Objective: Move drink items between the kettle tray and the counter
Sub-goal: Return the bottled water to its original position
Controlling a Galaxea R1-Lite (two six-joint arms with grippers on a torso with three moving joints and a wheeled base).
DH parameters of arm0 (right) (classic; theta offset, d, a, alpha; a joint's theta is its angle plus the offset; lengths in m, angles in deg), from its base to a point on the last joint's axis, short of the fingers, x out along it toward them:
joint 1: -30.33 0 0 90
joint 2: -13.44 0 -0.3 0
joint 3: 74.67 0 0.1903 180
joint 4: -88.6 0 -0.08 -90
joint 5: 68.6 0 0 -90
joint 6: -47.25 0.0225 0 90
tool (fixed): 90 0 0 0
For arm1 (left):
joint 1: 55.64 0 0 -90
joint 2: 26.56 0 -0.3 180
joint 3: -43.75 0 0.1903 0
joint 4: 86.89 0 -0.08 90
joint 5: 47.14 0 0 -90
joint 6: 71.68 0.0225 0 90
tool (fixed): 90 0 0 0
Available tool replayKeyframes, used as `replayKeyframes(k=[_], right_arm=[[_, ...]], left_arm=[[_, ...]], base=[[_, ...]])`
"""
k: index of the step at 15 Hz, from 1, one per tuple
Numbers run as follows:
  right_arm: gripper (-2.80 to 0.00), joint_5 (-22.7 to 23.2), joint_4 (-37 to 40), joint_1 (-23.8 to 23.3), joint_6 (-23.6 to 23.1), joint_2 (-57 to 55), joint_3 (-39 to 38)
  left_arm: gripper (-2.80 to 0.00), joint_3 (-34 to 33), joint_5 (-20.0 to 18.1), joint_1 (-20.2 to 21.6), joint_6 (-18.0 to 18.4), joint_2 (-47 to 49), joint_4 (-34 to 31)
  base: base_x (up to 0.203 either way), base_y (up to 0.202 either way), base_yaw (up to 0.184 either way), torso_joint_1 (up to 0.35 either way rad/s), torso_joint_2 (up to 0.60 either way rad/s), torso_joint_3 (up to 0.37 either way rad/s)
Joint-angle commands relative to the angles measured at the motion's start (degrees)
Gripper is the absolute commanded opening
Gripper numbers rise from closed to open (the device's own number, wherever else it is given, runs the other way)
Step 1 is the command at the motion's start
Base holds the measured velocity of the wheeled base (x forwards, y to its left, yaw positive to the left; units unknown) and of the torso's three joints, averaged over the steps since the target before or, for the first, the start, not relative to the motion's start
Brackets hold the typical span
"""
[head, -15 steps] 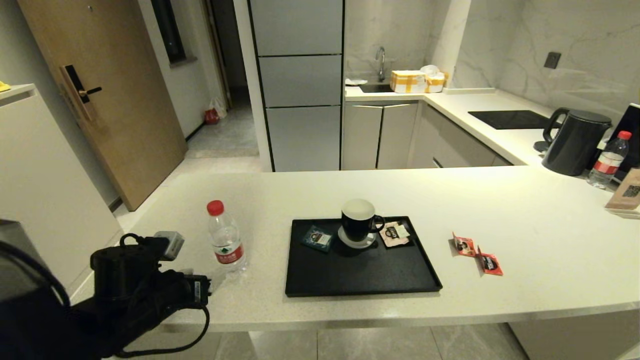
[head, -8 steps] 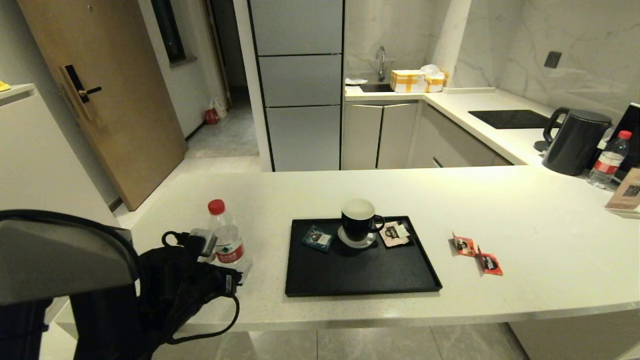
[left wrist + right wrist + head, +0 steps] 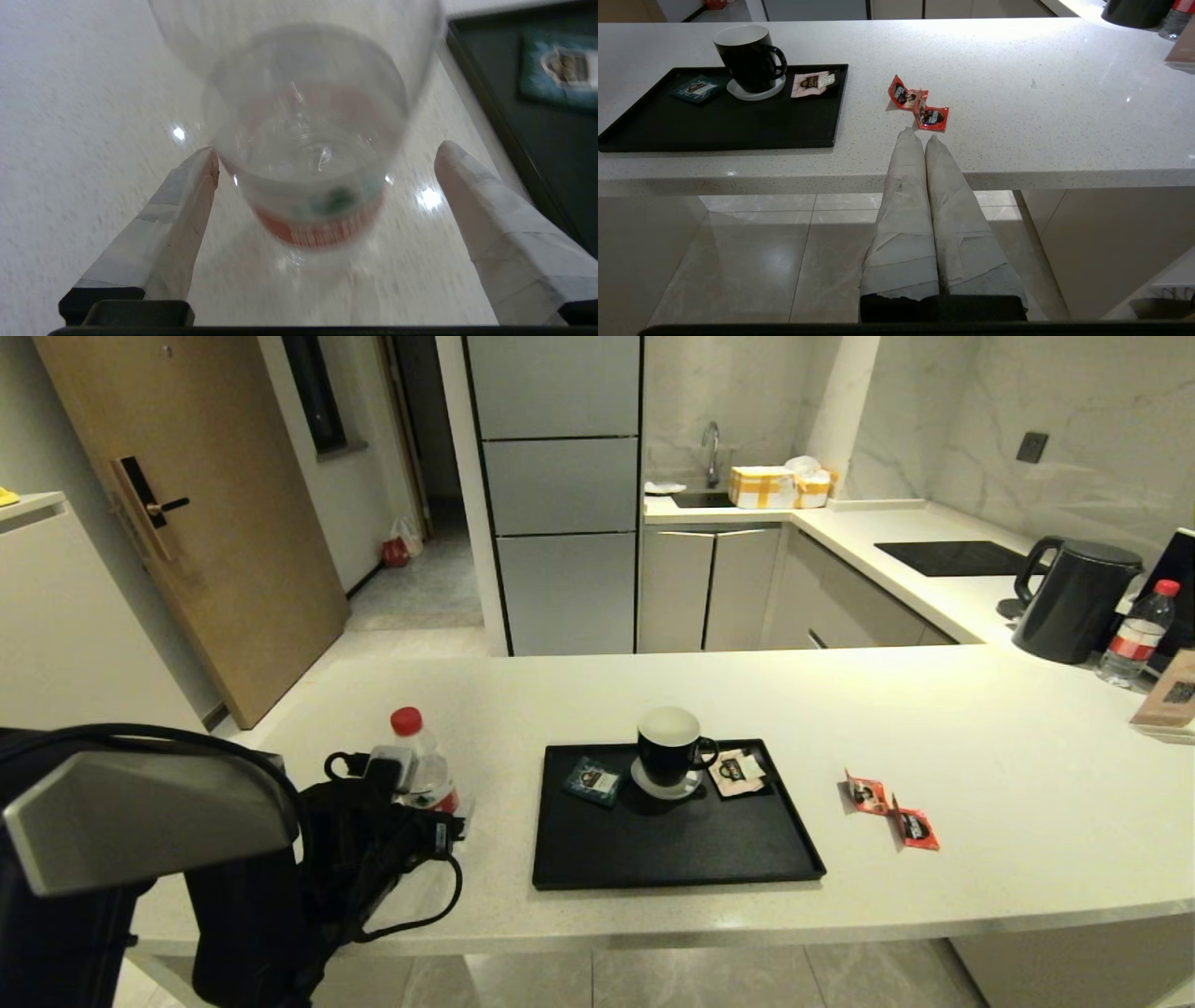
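Observation:
A clear water bottle (image 3: 422, 763) with a red cap and red label stands upright on the counter (image 3: 980, 737), left of the black tray (image 3: 672, 882). My left gripper (image 3: 446, 803) is open around the lower body of the bottle (image 3: 308, 140). In the left wrist view one fingertip (image 3: 208, 161) is at the bottle's side and the other (image 3: 451, 156) stands apart from it. Two red sachets (image 3: 892, 807) lie on the counter right of the tray. My right gripper (image 3: 920, 135) is shut and empty, low before the counter's front edge, short of the sachets (image 3: 920, 105).
On the tray stand a black mug (image 3: 670, 747) on a white coaster, a teal packet (image 3: 591, 779) and a pink packet (image 3: 738, 768). A black kettle (image 3: 1074, 602), a second bottle (image 3: 1137, 635) and a cooktop (image 3: 952, 558) are at the far right.
My left arm has swung forward and right across the counter's edge, so the open gripper now brackets the bottle. The bottle, tray and sachets have stayed put.

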Motion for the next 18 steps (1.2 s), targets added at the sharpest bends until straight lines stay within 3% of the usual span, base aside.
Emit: replayKeyframes(k=[1, 4, 5, 9, 12, 14, 18], right_arm=[[-2.8, 0.0, 0.02, -0.04, -0.04, 0.0, 0.08], [-2.8, 0.0, 0.02, -0.07, -0.06, -0.09, 0.0], [-2.8, 0.0, 0.02, -0.04, -0.04, 0.0, 0.06], [-2.8, 0.05, 0.02, -0.13, -0.04, -0.02, 0.08], [-2.8, 0.02, 0.02, -0.04, -0.04, 0.0, 0.0], [-2.8, 0.0, 0.02, -0.04, -0.1, -0.07, 0.0], [-2.8, 0.0, 0.02, -0.04, -0.04, -0.08, 0.0]], left_arm=[[0.0, 1.5, 0.62, 0.04, 0.0, 0.78, 0.46], [0.0, 3.47, 2.06, 0.1, 0.0, 0.8, -0.5], [-2.8, 4.04, 2.58, 0.13, 0.0, 0.87, -1.52], [-2.8, 3.98, 2.45, 0.03, 0.07, 0.44, -1.78], [-2.8, 2.66, 2.33, -1.87, -0.19, -5.8, -3.58], [-2.8, 3.22, 2.42, -6.13, -1.42, -11.38, -8.8], [-2.8, 16.11, 7.77, -17.69, -6.76, -13.07, -22.98]], base=[[0.0, 0.0, 0.0, 0.0, 0.0, 0.0], [0.0, 0.0, 0.0, 0.0, 0.0, 0.0], [0.0, 0.0, 0.0, 0.0, 0.0, 0.0], [0.0, 0.0, 0.0, 0.0, 0.0, 0.0], [0.0, 0.0, 0.0, 0.0, 0.0, 0.0], [0.0, 0.0, 0.0, 0.0, 0.0, 0.0], [0.0, 0.0, 0.0, 0.0, 0.0, 0.0]])
